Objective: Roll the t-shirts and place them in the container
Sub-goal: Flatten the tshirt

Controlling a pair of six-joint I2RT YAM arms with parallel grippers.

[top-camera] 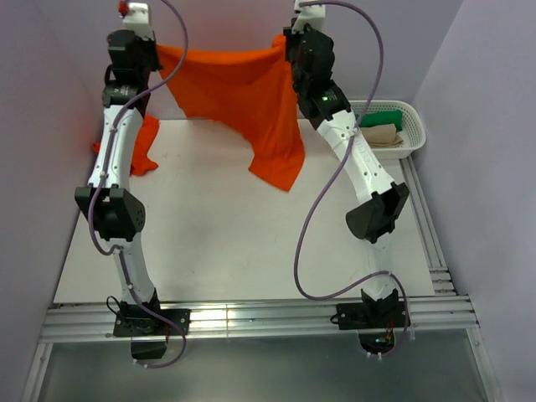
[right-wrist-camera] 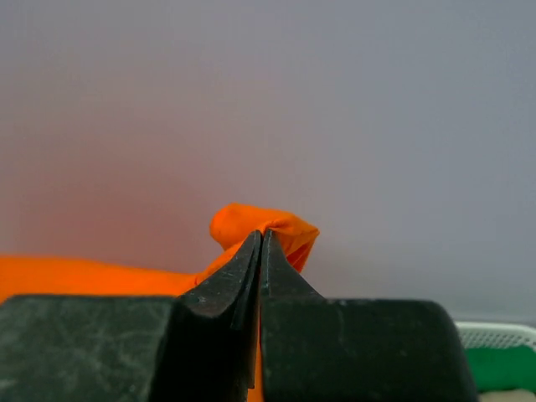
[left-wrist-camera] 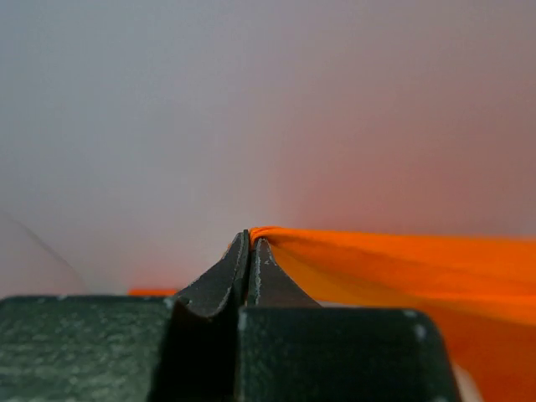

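A bright orange t-shirt (top-camera: 243, 92) hangs in the air, stretched between my two grippers at the far side of the table. My left gripper (top-camera: 159, 52) is shut on its left corner; in the left wrist view the cloth (left-wrist-camera: 402, 260) runs off to the right from the closed gripper (left-wrist-camera: 251, 239). My right gripper (top-camera: 287, 43) is shut on its right corner; a bunch of cloth (right-wrist-camera: 264, 228) sticks out past the closed gripper (right-wrist-camera: 260, 239). The shirt's lower end droops to the table (top-camera: 280, 172). A second orange t-shirt (top-camera: 144, 146) lies crumpled at the left, partly hidden behind my left arm.
A white mesh basket (top-camera: 408, 113) stands at the far right, holding green and tan cloth (top-camera: 381, 127). Its rim shows in the right wrist view (right-wrist-camera: 494, 333). Grey walls close in the left, back and right. A metal rail (top-camera: 251, 316) runs along the near edge.
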